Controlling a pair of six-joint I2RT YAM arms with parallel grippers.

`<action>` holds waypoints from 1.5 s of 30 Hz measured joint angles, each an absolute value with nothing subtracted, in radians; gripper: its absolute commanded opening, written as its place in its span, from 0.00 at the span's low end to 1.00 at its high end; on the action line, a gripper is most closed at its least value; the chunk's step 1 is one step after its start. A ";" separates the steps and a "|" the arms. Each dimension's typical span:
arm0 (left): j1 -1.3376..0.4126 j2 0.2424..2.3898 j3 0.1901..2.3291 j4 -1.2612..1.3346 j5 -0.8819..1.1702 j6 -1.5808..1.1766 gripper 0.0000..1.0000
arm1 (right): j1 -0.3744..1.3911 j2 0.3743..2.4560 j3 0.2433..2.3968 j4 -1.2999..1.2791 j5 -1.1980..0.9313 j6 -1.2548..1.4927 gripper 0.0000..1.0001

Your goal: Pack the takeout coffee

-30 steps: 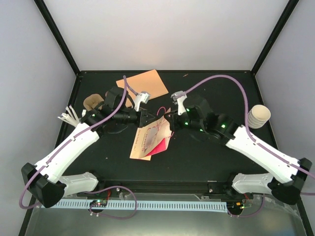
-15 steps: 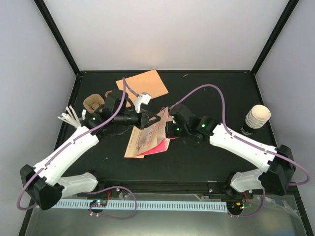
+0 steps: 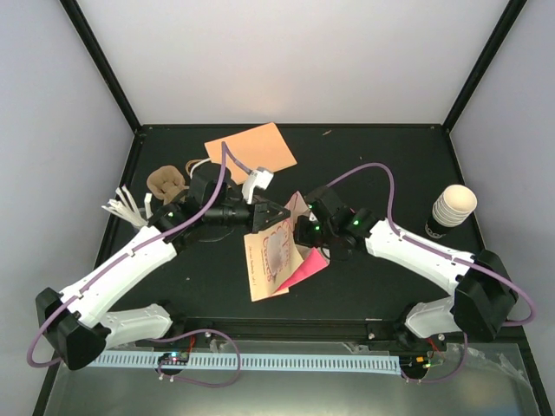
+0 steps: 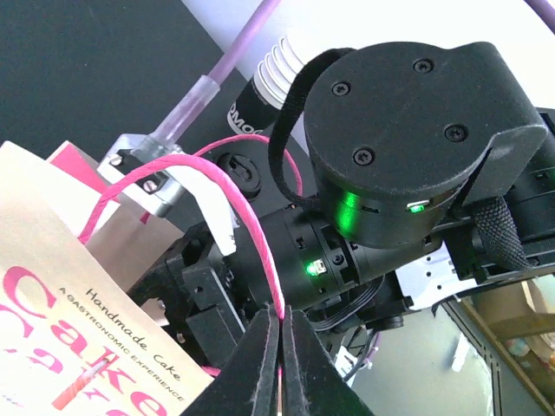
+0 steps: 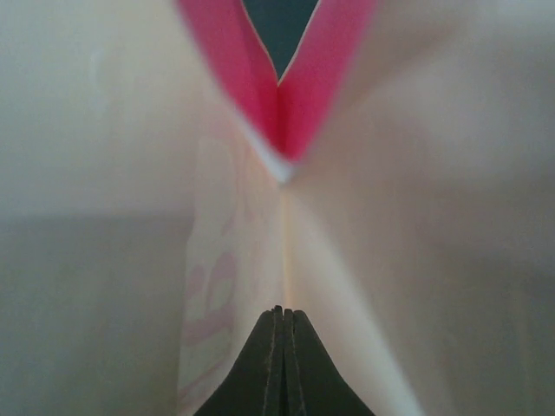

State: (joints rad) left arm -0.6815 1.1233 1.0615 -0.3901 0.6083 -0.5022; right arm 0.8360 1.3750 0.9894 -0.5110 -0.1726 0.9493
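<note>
Holding the paper bag (image 3: 273, 260) over the middle of the table (image 3: 364, 156) takes both arms. The bag looks flattened, its pink gusset folded in, so the mouth is not open enough to receive anything.

The main risk, as I judge it, is here. If the arms pull apart unevenly, the paper could crease or tear rather than open. If either grip lets go, the bag will probably drop flat onto the table.

The right gripper (image 5: 279, 325) is clamped tight, and a fold of the bag's wall runs straight into its tips, so it appears to pinch that wall. The left gripper (image 4: 280, 347) is closed on the pink handle (image 4: 247, 225), a thin twisted cord. That cord could slip through the fingers or pull away from the paper under a sideways tug.

The takeout coffee (image 3: 451, 208) stands well apart from the bag, near the table's right edge and beside the right forearm. A wide swing of that arm could knock it over.

The cup is upright, with its dark lower part on the table and its pale top facing up. Its long axis is therefore vertical.
</note>
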 measured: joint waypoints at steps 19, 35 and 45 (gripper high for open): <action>-0.689 1.079 1.177 -0.429 0.572 -0.433 0.02 | 0.834 1.367 0.926 -0.480 -0.230 0.873 0.01; -0.689 1.163 1.193 -0.429 0.594 -0.412 0.02 | 0.935 1.349 0.986 -0.507 -0.231 0.722 0.01; -0.690 1.178 1.193 -0.408 0.628 -0.413 0.02 | 0.913 1.404 0.981 -0.451 -0.297 0.794 0.01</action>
State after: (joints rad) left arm -0.6895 1.1782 1.1931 -0.4084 0.6277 -0.4126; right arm 0.9134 1.4036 0.9813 -0.4515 -0.2966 0.7944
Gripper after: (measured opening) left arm 0.027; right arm 0.026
